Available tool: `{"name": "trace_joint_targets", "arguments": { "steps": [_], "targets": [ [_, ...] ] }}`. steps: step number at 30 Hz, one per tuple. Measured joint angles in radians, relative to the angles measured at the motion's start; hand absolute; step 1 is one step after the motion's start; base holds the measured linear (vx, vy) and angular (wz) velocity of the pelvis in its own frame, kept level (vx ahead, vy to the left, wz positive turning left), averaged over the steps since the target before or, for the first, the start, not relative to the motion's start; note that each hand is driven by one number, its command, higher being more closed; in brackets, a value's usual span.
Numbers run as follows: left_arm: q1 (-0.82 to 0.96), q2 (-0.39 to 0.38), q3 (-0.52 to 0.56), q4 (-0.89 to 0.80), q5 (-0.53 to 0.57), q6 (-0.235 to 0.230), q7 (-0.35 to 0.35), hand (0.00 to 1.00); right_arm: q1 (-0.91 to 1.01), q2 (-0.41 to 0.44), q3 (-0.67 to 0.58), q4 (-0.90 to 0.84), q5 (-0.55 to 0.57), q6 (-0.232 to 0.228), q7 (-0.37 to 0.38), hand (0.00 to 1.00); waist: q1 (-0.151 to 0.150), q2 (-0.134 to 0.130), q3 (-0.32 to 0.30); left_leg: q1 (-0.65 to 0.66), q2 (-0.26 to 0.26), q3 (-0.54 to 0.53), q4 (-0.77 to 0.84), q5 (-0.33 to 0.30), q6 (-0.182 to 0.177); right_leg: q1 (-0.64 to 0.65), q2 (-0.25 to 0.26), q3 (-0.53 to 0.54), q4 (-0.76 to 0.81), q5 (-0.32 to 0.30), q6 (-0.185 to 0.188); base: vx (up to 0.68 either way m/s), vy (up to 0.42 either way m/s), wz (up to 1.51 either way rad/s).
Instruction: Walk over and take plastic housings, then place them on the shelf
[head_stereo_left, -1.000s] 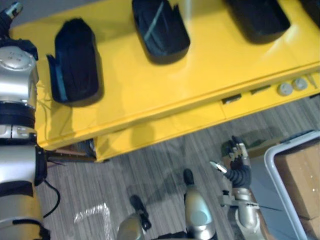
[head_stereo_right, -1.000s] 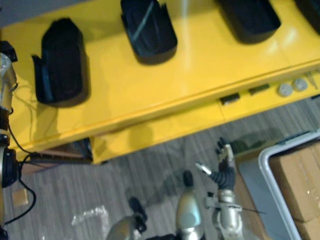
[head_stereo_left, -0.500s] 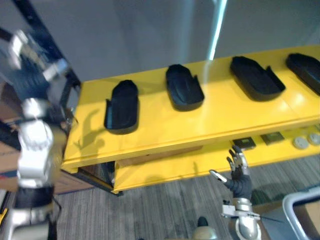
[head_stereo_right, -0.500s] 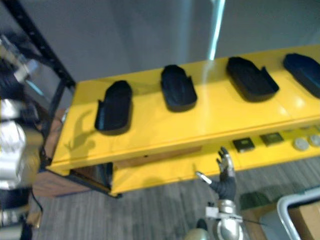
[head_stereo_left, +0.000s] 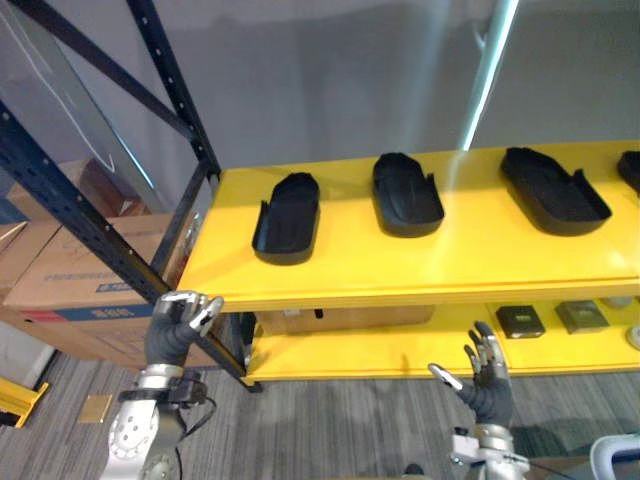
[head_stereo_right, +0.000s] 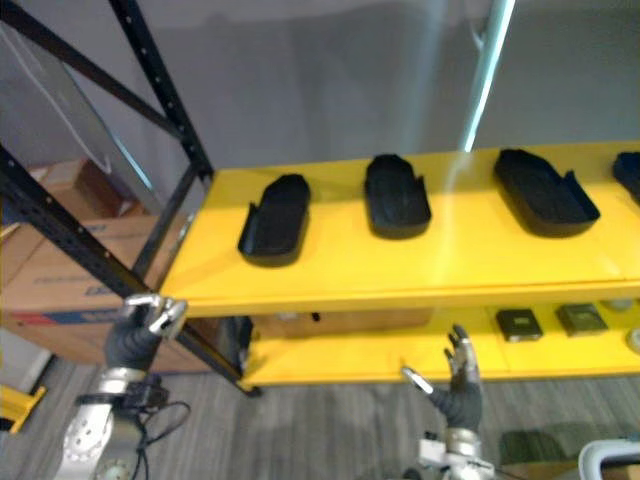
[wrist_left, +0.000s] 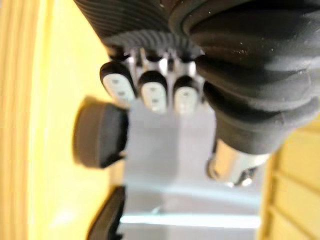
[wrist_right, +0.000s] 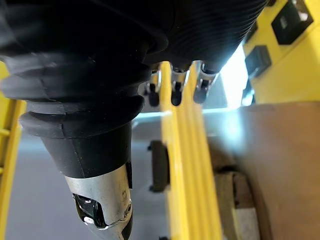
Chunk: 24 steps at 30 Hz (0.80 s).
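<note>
Standing before the yellow shelf (head_stereo_left: 420, 265) with black plastic housings (head_stereo_left: 287, 216) already lying along its top, holding nothing, left hand (head_stereo_left: 176, 322) loosely curled, right hand (head_stereo_left: 484, 368) spread open below the shelf's edge.

Black plastic housings (head_stereo_left: 287, 214) lie on a bright yellow shelf (head_stereo_left: 420, 262) with a black frame (head_stereo_left: 170, 90).
</note>
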Motion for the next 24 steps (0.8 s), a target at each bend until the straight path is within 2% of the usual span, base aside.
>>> {"name": "trace_joint_targets", "arguments": {
  "steps": [4,9,10,12,20,24],
  "targets": [
    [-0.054,0.000,-0.048,0.051,0.000,0.000,0.011,1.00,-0.004,-0.013,-0.009,0.005,0.000,-0.002,0.000,0.00,-0.002,0.004,0.016,-0.014,-0.001,0.012,0.006,-0.001,0.001,-0.025,0.000,0.021,0.004,0.002,0.003,0.00,0.001,-0.11],
    [-0.170,0.001,-0.080,0.147,0.004,-0.002,0.093,1.00,-0.014,-0.027,-0.013,0.015,0.000,-0.021,0.003,0.00,-0.021,-0.006,0.064,-0.033,-0.002,0.016,0.008,-0.001,0.001,-0.056,-0.002,0.033,0.017,0.002,0.003,-0.01,0.001,-0.05],
    [-0.200,0.001,-0.079,0.173,0.003,-0.005,0.114,1.00,-0.027,-0.027,-0.015,0.023,0.000,-0.032,0.004,0.00,-0.031,-0.004,0.082,-0.029,-0.003,0.017,0.009,0.000,0.001,-0.057,-0.002,0.038,0.024,0.002,0.003,0.02,0.001,-0.05],
    [-0.235,0.001,-0.080,0.200,0.002,-0.009,0.133,1.00,-0.029,-0.028,-0.018,0.027,0.000,-0.037,0.005,0.00,-0.033,-0.001,0.087,-0.029,-0.003,0.027,0.009,0.000,0.002,-0.070,-0.002,0.050,0.034,0.001,0.001,0.03,0.002,-0.13],
    [-0.387,0.048,-0.081,0.326,0.000,-0.036,0.172,1.00,-0.056,-0.043,-0.031,0.027,0.000,-0.040,0.021,0.00,-0.065,0.006,0.155,-0.029,-0.001,0.042,0.028,-0.001,0.002,-0.085,-0.001,0.076,0.052,-0.002,-0.003,0.00,-0.004,-0.09],
    [-0.471,0.067,-0.082,0.462,-0.058,-0.051,0.170,1.00,-0.078,-0.048,-0.033,0.027,0.000,-0.040,0.032,0.00,-0.083,0.000,0.185,-0.033,-0.001,0.068,0.043,-0.010,0.016,-0.112,-0.004,0.101,0.086,-0.013,-0.003,-0.04,0.005,-0.11]
  ]
}}
